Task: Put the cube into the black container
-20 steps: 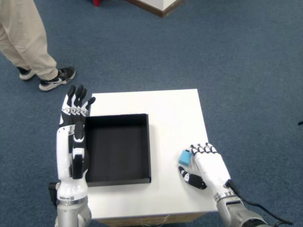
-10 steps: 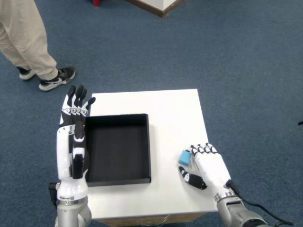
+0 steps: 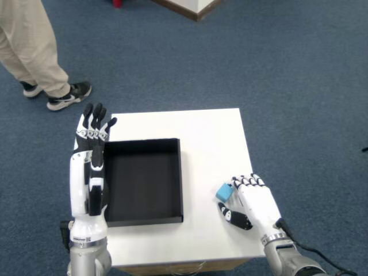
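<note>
- The right hand (image 3: 251, 201) rests low over the near right part of the table (image 3: 207, 132), turned on its side, palm toward the cube, its fingers still fairly open.
- The fingertips (image 3: 240, 183) meet the cube's right side, and the thumb (image 3: 234, 218) lies below it on the table side. The cube appears tilted and may be pinched between thumb and fingers; from this view a firm grip cannot be confirmed, nor whether the cube is clear of the table.
- This hold fits a side grasp: fingers on one face and thumb under or opposite, so that the cube can be lifted without being pushed away.
- The cube is light blue and sits just right of the black container (image 3: 142, 181), apart from its right wall and not yet inside it.
- The black container is a shallow open tray on the left half of the table, with nothing showing in it. Its open top suits a drop from above.
- The left hand (image 3: 92, 155) stands upright along the container's left wall, fingers straight and together, holding nothing. In judgement it is kept clear of the opening, and may steady the tray.
- A person's legs (image 3: 29, 52) stand on the carpet beyond the table's far left corner, well apart from the work.
</note>
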Robot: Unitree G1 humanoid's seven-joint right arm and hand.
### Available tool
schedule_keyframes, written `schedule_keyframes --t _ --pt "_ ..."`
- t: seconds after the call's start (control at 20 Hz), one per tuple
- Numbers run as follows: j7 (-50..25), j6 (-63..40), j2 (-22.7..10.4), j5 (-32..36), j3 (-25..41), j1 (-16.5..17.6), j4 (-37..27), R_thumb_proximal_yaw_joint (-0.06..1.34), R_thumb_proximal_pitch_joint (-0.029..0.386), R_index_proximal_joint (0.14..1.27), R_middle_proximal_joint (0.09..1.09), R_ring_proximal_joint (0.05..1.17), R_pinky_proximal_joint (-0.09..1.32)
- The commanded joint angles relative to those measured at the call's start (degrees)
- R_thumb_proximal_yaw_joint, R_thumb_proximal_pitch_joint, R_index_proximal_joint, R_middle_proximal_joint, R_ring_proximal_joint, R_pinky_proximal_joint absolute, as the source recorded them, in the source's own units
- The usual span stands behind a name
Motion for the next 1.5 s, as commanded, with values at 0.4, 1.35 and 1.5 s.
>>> schedule_keyframes --t 0.4,1.35,1.5 --pt "-1.18 -1.78 -0.90 0.48 -0.96 -1.21 -0.07 1.00 0.133 1.00 0.31 0.26 0.14" --pt "-4.27 -3.74 -0.41 -0.88 -1.04 -1.58 0.00 1.07 0.150 1.10 0.33 0.28 0.16" --pt "-4.48 -3.99 -0.38 -1.06 -1.04 -1.61 0.04 1.11 0.152 1.09 0.33 0.28 0.16"
